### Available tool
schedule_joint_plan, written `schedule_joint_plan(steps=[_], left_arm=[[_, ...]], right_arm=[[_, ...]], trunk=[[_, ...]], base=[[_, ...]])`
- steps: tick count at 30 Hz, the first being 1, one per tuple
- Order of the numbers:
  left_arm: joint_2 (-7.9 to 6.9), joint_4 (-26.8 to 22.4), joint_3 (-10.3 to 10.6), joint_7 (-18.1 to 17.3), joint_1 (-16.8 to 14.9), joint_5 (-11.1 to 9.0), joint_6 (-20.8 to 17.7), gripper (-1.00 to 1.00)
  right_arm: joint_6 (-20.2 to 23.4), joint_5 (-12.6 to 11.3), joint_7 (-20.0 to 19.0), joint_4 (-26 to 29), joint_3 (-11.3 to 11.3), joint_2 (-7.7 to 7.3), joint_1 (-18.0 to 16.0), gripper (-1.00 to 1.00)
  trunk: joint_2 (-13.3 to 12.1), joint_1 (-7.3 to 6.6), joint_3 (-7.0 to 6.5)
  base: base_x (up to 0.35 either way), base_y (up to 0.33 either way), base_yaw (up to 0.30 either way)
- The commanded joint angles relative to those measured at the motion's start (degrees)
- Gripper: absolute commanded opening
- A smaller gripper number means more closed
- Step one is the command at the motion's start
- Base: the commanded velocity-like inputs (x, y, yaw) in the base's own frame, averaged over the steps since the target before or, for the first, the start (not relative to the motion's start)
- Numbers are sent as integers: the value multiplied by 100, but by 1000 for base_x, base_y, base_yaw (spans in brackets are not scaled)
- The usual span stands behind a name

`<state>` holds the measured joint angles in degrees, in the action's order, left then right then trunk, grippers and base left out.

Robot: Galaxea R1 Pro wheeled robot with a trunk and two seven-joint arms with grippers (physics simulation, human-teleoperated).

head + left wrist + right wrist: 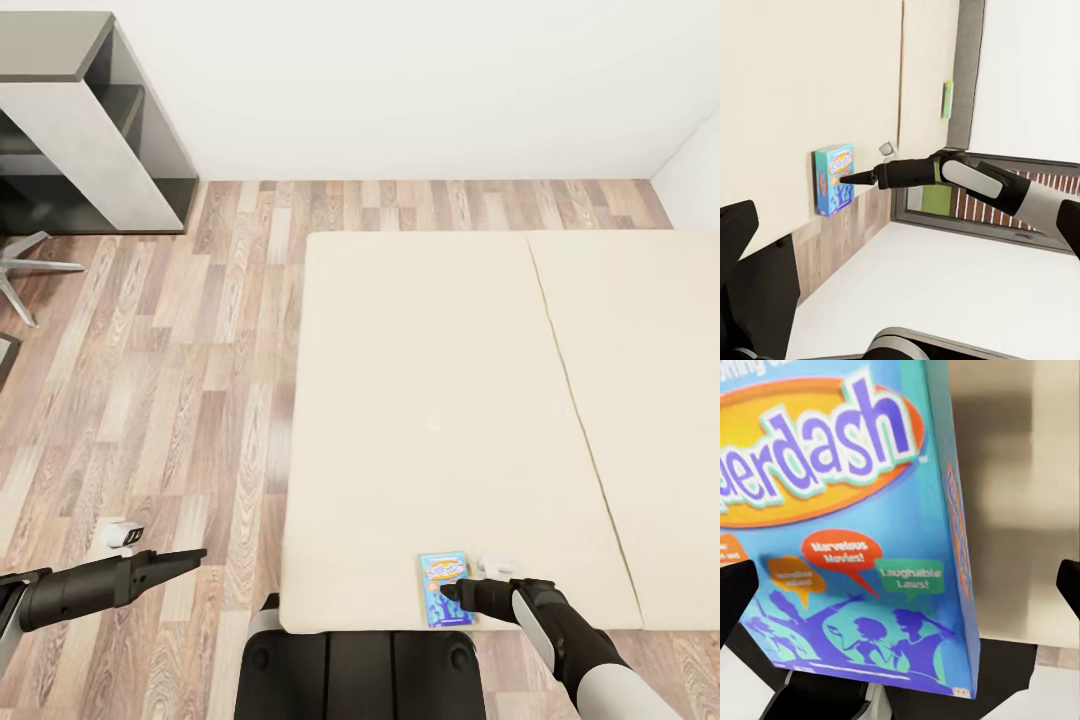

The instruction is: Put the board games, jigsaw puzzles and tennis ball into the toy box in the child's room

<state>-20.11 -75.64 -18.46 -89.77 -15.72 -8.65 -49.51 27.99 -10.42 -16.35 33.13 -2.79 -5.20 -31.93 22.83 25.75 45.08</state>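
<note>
Dark grey shelf unit (90, 120) is seen against white wall (400, 80), at far left corner. Wood-plank floor (180, 370) is laid throughout. Chair's pale star base (25, 270) is seen beside shelf unit. Small white camera (122, 536) is mounted on left arm.

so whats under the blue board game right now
The blue board game lies flat on the beige bed, near its front edge. The right gripper reaches over it. Whatever the box itself covers cannot be seen.

Beige bed (440, 400), blue board game (444, 588) flat near its front edge.
</note>
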Motion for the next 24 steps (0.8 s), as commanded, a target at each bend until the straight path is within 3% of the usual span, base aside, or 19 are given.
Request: schedule_joint_plan(steps=[1, 24], left_arm=[[-1, 0, 0, -23, -1, 3, -60, 100], [1, -2, 0, -23, -1, 4, -60, 100]], right_arm=[[31, -56, 15, 9, -29, -7, 0, 100], [31, -56, 16, 9, -29, -7, -2, 100]], trunk=[[9, 3, 6], [9, 3, 6]], base=[[0, 42, 0], [0, 55, 0]])
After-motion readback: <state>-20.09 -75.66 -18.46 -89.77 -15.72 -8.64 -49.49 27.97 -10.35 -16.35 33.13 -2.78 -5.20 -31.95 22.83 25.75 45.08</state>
